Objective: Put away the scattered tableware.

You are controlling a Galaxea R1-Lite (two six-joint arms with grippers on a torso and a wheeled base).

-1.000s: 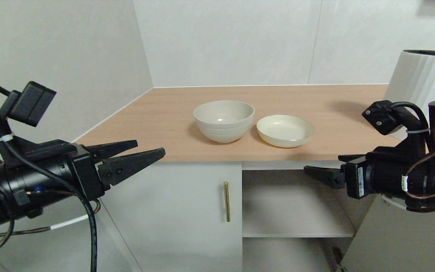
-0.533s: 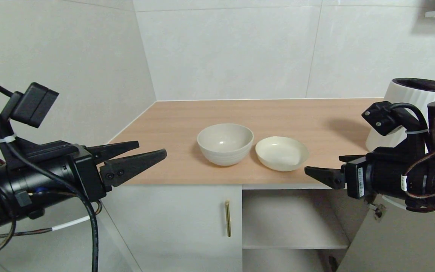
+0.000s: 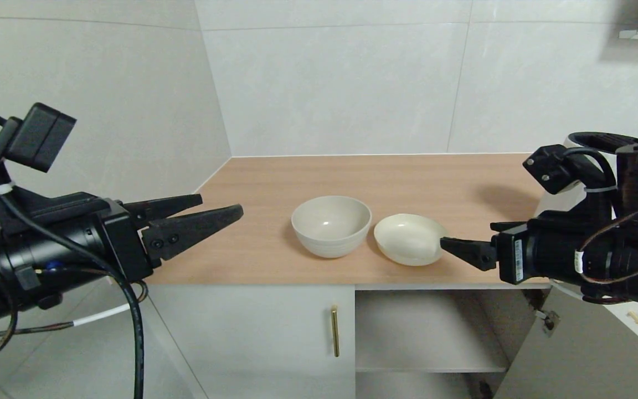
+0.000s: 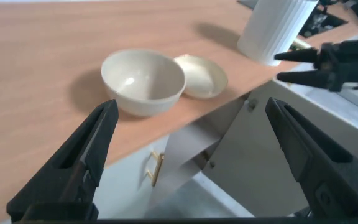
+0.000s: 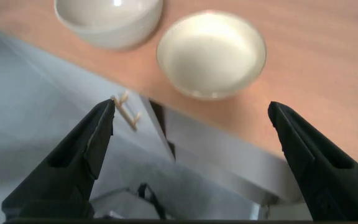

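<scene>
Two pale ceramic pieces stand side by side near the front edge of the wooden countertop (image 3: 274,183): a deep bowl (image 3: 330,224) and, to its right, a shallow dish (image 3: 409,238). My left gripper (image 3: 219,204) hangs open off the counter's front left corner, well apart from the bowl. Open and holding nothing, my right gripper (image 3: 467,234) is still short of the dish, off the counter's front edge. The left wrist view has the bowl (image 4: 143,81) and dish (image 4: 201,76) beyond its gripper (image 4: 190,109), with the right gripper (image 4: 278,67) farther off. Bowl (image 5: 109,18) and dish (image 5: 211,53) lie ahead of the right gripper (image 5: 190,107).
A tall white ribbed container (image 4: 275,28) stands on the counter's right end, behind my right arm. Under the counter are a closed door with a brass handle (image 3: 334,331), an open compartment with a shelf (image 3: 424,332), and its swung-open door (image 3: 574,354). Walls close the back and left.
The head view has shifted, so the counter sits lower and farther off. Both grippers have stayed at about the same height. The right fingertip is still short of the dish.
</scene>
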